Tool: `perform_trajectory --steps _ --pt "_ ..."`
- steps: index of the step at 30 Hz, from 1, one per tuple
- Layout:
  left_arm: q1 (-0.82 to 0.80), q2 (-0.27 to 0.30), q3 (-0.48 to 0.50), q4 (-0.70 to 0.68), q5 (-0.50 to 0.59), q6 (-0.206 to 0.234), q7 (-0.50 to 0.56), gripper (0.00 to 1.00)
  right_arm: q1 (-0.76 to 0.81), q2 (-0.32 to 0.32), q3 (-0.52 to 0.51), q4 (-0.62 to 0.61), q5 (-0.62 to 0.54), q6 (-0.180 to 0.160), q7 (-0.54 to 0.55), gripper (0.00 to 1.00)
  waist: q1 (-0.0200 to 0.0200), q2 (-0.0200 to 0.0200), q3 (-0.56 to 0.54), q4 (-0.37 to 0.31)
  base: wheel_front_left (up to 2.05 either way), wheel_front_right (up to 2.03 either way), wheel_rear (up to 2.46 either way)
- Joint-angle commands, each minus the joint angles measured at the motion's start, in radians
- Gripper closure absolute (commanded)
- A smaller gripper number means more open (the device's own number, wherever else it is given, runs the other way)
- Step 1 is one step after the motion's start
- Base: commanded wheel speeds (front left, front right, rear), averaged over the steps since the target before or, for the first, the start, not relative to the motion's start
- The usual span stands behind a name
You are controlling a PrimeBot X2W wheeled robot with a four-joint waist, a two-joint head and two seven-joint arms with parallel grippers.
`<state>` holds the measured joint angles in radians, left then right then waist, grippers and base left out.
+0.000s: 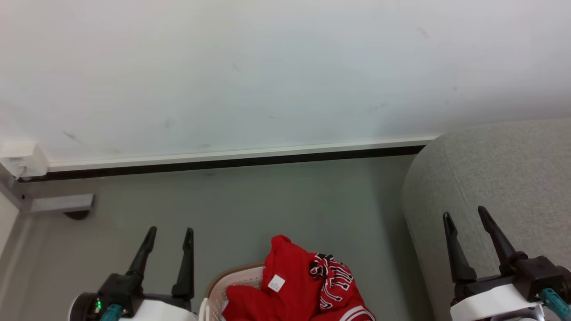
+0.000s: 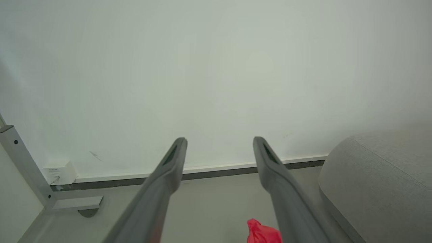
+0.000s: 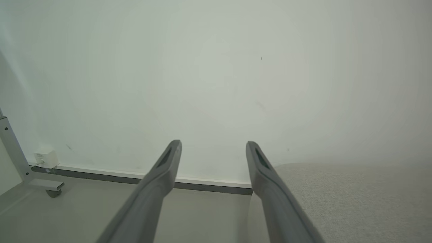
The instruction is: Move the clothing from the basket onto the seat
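Clothing (image 1: 294,285), bright red, lies heaped in the basket (image 1: 232,278) at the lower middle of the head view, on the floor (image 1: 267,209). The grey seat (image 1: 504,178) stands at the right side, apart from the basket. The left tool (image 1: 171,229) at lower left and the right tool (image 1: 464,211) at lower right each have their fingers spread apart, holding nothing.

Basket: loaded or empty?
Loaded. Red clothing is heaped in the basket, rising above its brown rim in the head view. Left hand and right hand are both open, holding nothing.
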<state>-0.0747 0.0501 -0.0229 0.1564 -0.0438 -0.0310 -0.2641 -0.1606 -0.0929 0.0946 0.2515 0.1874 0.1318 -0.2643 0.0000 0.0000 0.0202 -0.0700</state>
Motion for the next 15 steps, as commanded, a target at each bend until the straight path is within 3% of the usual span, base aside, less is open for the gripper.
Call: perform_trajectory --steps 1,10,15 --pt "-0.009 0.004 0.000 0.011 0.001 -0.004 -0.001 0.00 -0.009 -0.007 -0.006 -0.009 0.012 -0.002 0.000 0.00 0.0000 0.0000 0.013 -0.014 0.00 0.00 0.00" --pt "-0.096 0.002 -0.061 0.205 -0.009 -0.018 -0.001 0.00 -0.047 -0.011 -0.039 -0.033 0.036 -0.002 0.000 0.00 0.0000 0.0000 0.107 -0.082 0.00 0.00 0.00" --pt "-0.185 0.003 -0.119 0.348 -0.002 -0.052 -0.001 0.00 -0.083 -0.010 -0.056 -0.057 0.046 -0.002 0.000 0.00 0.0000 0.0000 0.187 -0.123 0.00 0.00 0.00"
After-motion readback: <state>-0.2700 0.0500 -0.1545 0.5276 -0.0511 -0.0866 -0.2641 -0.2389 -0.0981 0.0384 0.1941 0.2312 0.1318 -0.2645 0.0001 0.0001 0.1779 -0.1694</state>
